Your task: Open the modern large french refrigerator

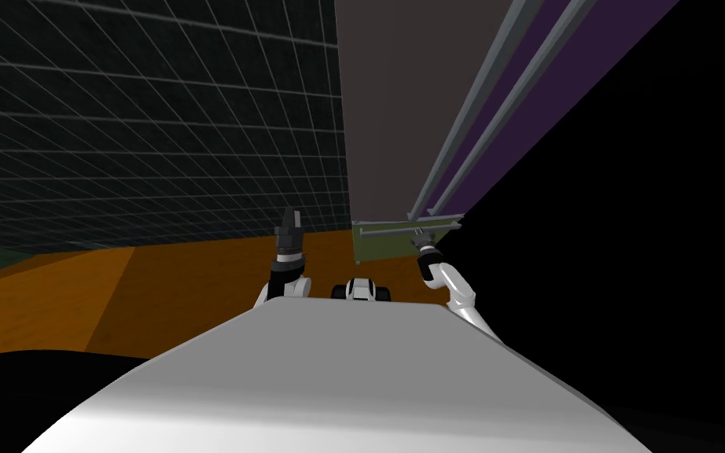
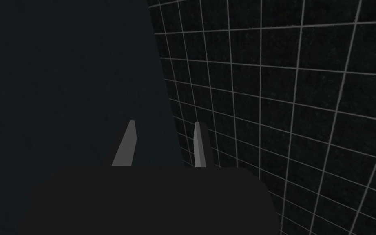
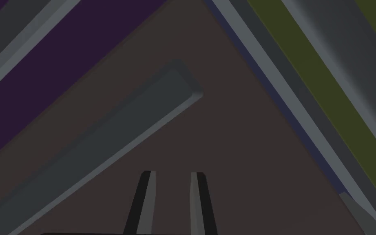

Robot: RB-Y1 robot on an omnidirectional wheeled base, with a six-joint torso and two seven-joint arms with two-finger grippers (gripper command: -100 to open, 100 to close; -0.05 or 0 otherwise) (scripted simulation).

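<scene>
Fridge (image 1: pixel 377 118) sits right of centre. Right gripper (image 3: pixel 171 173) is at its door, seemingly just beside the handle (image 3: pixel 101 151), fingers apart around nothing. Left gripper (image 2: pixel 164 122) has its fingers apart too, near the tiled wall (image 2: pixel 305 102).

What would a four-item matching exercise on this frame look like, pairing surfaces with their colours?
Things:
1. floor
2. tiled wall
3. lower fridge panel
4. right fridge door

Colours:
a. olive green
b. purple
c. orange-brown
d. dark with a pale grid

Pairs: 1-c, 2-d, 3-a, 4-b.
</scene>
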